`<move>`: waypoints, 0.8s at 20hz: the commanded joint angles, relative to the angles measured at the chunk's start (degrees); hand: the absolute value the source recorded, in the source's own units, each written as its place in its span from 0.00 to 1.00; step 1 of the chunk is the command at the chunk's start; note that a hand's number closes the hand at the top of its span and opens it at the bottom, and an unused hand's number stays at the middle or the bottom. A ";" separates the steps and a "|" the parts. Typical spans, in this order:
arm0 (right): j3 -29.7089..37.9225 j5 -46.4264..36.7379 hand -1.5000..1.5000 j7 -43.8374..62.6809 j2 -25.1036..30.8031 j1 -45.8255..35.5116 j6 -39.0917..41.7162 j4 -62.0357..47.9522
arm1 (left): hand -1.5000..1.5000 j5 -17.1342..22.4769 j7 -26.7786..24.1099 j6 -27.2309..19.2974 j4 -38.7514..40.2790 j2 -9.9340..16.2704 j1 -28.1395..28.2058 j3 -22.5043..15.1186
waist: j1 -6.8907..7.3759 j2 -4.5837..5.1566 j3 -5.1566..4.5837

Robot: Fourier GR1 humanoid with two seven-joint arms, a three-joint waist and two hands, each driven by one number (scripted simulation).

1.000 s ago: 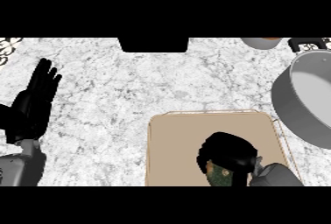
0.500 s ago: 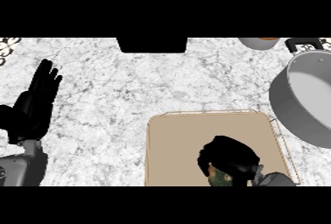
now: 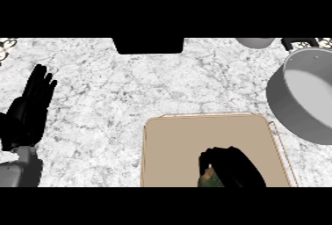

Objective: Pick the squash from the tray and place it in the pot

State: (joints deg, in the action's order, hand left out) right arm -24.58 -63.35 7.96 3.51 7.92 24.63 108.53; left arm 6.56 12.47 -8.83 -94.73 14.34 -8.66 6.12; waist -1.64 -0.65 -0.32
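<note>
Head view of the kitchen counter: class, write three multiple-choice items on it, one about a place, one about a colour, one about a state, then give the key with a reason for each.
1. Where is the pot?
A. at the right edge
B. at the left edge
C. on the tray

2. What colour is the tray?
A. blue
B. tan
C. red

3. What is the right hand doing?
A. resting open on bare counter
B. reaching into the pot
C. curled round the squash on the tray

Key: 1 A, the grey pot sits right of the tray. 2 B, its bare surface is tan. 3 C, black fingers curl over the green squash; the left hand rests open at left.
</note>
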 commanded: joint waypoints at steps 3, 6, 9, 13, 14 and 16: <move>0.49 1.44 1.00 10.64 -3.41 3.55 -11.88 14.81 | 0.50 0.04 0.13 -0.29 -0.09 0.02 -0.53 0.57 | -0.07 0.16 0.32; 1.63 3.64 1.00 15.10 -3.46 2.27 -14.07 23.58 | 0.50 -0.80 -0.15 -0.88 -0.03 -1.42 -0.64 -0.92 | 0.02 0.28 0.30; 4.34 -2.16 1.00 18.83 -3.49 -1.74 -15.49 27.31 | 0.50 -0.97 3.45 -1.51 -0.31 -0.45 -3.40 -0.57 | 0.66 0.43 0.30; 10.68 3.01 1.00 22.26 -3.51 -2.73 -13.05 34.16 | 0.50 -0.44 1.32 0.46 -0.28 -0.46 -0.92 -0.50 | 1.25 0.54 0.32; 11.82 0.40 1.00 21.56 -2.84 -3.12 -12.59 34.21 | 0.50 -2.80 0.90 -1.95 0.75 -2.47 -2.55 -2.26 | 1.00 0.56 0.31; 18.77 4.43 1.00 22.96 -2.03 -8.97 -9.78 32.76 | 0.50 -1.58 -0.70 0.46 2.96 -1.15 -3.69 -1.11 | 1.25 0.69 0.30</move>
State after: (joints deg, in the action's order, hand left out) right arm -13.03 -63.05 28.07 0.64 2.97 11.43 134.71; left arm 5.52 12.90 -9.01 -93.71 13.29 -10.92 5.30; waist -0.68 -0.13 -0.03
